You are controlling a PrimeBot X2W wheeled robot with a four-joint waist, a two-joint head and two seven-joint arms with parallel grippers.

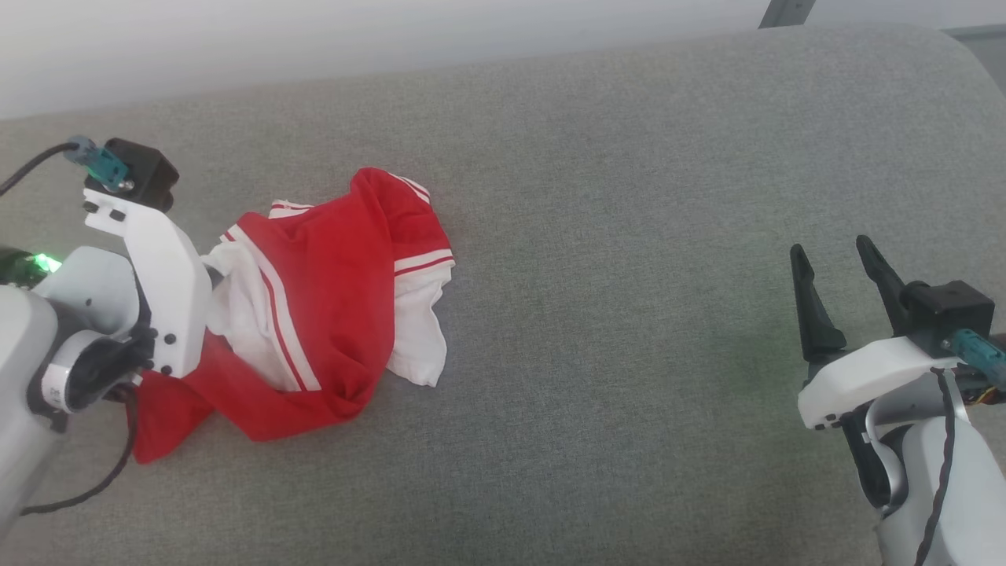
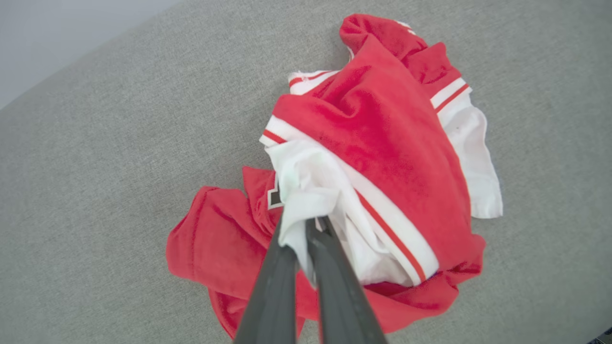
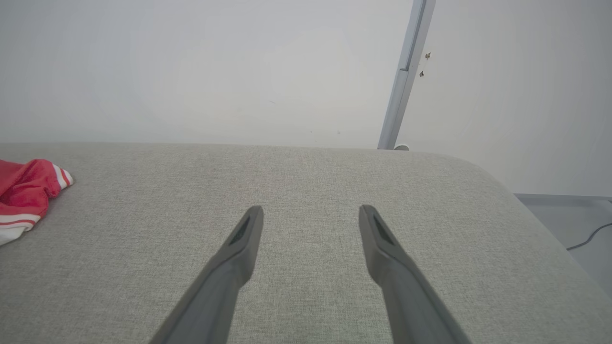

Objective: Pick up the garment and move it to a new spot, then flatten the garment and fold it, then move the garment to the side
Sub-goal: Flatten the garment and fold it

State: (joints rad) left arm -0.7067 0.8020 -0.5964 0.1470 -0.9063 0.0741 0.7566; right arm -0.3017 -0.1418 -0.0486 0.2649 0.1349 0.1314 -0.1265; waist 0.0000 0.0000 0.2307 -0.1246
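The garment (image 1: pixel 338 283), a red T-shirt with white sleeves and striped trim, lies crumpled on the left part of a grey fabric surface (image 1: pixel 629 236). Seen from the left wrist, my left gripper (image 2: pixel 306 222) is shut on a white sleeve fold of the garment (image 2: pixel 382 143), near its middle. In the head view the pale left wrist (image 1: pixel 157 267) covers the garment's left edge. My right gripper (image 1: pixel 831 245) hovers open and empty far to the right, well apart from the cloth. From the right wrist, the right gripper (image 3: pixel 311 210) points across bare fabric, with the garment (image 3: pixel 24 191) at the far left.
The grey surface (image 3: pixel 430 215) rounds off at its right end, with floor and a cable (image 3: pixel 588 239) beyond. A pale wall and a metal post (image 3: pixel 406 71) stand behind it. Bare fabric stretches between the garment and my right gripper.
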